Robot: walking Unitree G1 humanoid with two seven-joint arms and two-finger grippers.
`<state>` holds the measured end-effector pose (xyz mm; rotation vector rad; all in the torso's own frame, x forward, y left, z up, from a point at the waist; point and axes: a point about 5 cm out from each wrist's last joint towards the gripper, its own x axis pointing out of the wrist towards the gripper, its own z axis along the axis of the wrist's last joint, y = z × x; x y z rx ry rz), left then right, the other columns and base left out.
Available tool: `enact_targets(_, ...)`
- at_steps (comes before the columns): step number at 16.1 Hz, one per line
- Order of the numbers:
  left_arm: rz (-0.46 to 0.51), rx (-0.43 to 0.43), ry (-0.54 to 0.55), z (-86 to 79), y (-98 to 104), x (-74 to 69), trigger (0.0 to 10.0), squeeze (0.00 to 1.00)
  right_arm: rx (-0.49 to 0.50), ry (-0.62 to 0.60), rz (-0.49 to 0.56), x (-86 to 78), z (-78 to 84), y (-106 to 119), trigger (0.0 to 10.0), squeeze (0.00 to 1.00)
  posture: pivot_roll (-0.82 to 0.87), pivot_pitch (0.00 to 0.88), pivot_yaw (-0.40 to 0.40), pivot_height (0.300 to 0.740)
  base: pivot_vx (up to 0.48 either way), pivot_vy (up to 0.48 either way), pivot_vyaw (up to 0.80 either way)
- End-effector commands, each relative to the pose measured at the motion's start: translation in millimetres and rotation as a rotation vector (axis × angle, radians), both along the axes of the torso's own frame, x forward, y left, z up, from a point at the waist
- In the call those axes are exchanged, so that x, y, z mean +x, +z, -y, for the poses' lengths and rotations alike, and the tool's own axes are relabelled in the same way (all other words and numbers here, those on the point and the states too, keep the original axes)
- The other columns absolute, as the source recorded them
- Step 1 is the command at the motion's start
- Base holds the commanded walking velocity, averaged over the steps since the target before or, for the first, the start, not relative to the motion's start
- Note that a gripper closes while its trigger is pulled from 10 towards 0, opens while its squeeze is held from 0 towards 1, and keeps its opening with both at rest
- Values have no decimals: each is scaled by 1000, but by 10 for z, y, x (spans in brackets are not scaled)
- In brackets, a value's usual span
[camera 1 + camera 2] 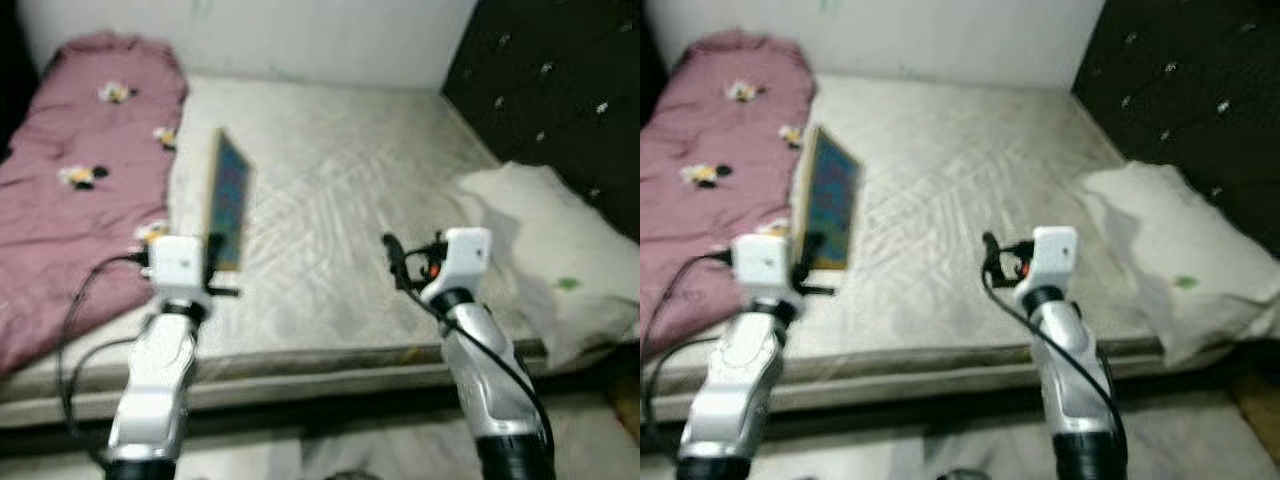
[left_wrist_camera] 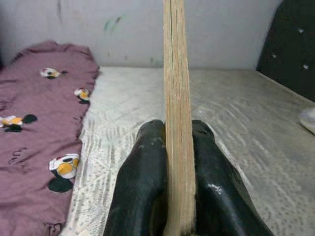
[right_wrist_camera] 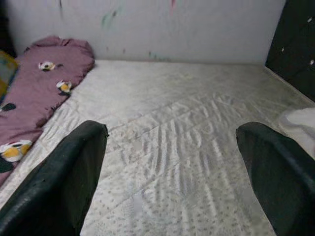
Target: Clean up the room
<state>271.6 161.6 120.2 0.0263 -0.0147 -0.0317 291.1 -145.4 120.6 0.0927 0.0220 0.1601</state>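
From the head views the wooden board shows its colourful face, standing on edge and raised above the pale mattress [image 1: 340, 210], with the left gripper [image 1: 212, 268] at its lower end. The left wrist view gives what the head views cannot: the board edge-on, its pale layered wood edge running straight up from between the two black fingers [image 2: 140, 191], which are pressed flat against either side of it (a firm pinch, no gap visible). The board sits over the mattress just beside the maroon blanket [image 1: 75, 190] with its flower patches.

The right gripper [image 1: 395, 255] is held out over the mattress nearer the white pillow [image 1: 550, 250] and the dark tufted headboard [image 1: 560, 90]. Its wrist view shows its fingers [image 3: 64, 187] spread wide apart with only wrinkled mattress between them, holding nothing.
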Motion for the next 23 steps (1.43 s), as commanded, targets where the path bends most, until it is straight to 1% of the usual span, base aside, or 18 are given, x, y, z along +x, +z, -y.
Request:
enact_targets(1,53,-20,-43,127,124,26,10000,0,-22,-38,-1,7,116,21,10000,0,-43,0,-103,740,0,-360,0)
enact_targets(3,59,-33,-48,132,132,31,10000,0,-18,-41,-8,15,124,18,10000,0,-41,0,-106,740,0,-364,0)
enact_targets(8,55,-29,-49,134,131,29,10000,0,-20,-34,-11,14,116,20,10000,0,-43,0,-108,740,0,-361,0)
enact_targets(14,95,-77,-119,158,186,2,10000,0,-23,-36,-11,22,112,28,10000,0,-45,0,-109,740,0,0,0)
enact_targets(23,101,-85,-132,178,191,6,10000,0,-31,-34,-10,27,124,30,10000,0,-47,0,-111,740,288,0,0)
